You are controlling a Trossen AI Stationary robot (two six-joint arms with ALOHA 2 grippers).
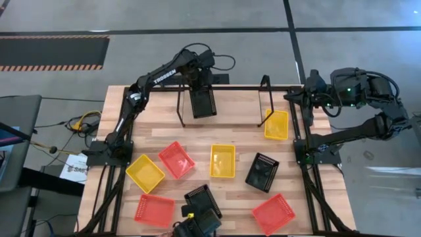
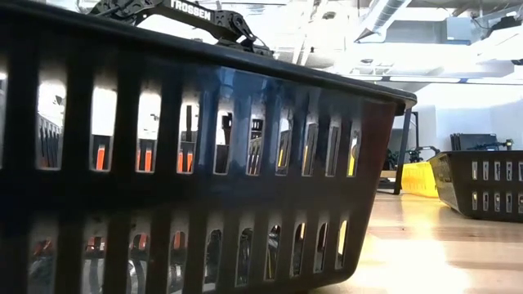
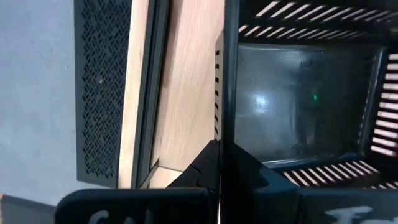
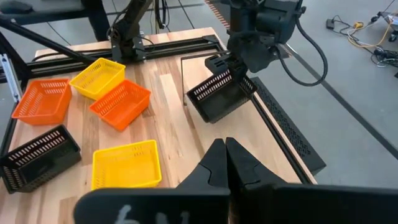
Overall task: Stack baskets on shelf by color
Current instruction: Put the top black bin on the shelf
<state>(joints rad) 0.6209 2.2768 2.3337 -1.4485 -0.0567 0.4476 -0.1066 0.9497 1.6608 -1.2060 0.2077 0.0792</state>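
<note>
My left gripper point(image 1: 200, 85) is over the far side of the table, inside the shelf point(image 1: 223, 91), and is shut on a black basket point(image 4: 221, 93). The shelf is a thin black rod rack. A yellow basket point(image 1: 276, 125) lies at its right end post. More baskets lie loose on the near half of the table: two yellow point(image 1: 222, 160) point(image 1: 145, 173), three red-orange point(image 1: 176, 159) point(image 1: 154, 209) point(image 1: 273, 214) and two black point(image 1: 262, 172) point(image 1: 202, 201). My right gripper point(image 4: 225, 158) is shut on nothing, pulled back high at the table's right edge. My left gripper pinches one wall of the black basket at its rim point(image 3: 219, 106), one finger inside the basket and one outside. The fingers come from above, pointing steeply down. The basket hangs tilted below them, open side up. Whether its low corner point(image 4: 198, 107) touches the table I cannot tell.
A black tube frame point(image 1: 299, 125) edges the table. In the low view a black basket point(image 2: 204, 163) stands right before the camera and blocks most of it. Beyond it show another black basket point(image 2: 482, 184) and the yellow one point(image 2: 421, 180). Bare wood lies between shelf and loose baskets.
</note>
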